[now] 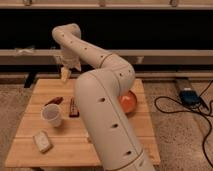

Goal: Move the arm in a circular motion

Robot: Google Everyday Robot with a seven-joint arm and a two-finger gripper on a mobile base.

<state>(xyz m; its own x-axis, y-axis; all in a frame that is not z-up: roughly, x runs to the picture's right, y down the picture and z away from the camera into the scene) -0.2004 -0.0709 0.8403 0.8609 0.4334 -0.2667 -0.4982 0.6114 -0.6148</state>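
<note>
Cream-white arm [102, 100]; position? (Operator)

You see it rise across the wooden table [45, 90], arch high, then bend down; the yellowish gripper [65, 74] hangs over the table's far left edge. (Manual)

Gripper state? (Operator)

You cannot tell; the white cup [52, 114] stands well apart from it; the orange bowl [129, 101] sits partly behind the arm. (Manual)

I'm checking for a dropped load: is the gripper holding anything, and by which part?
Nothing shows in the gripper, which hangs at the arm's tip above the table's far edge, well clear of the cup standing on it.
</note>
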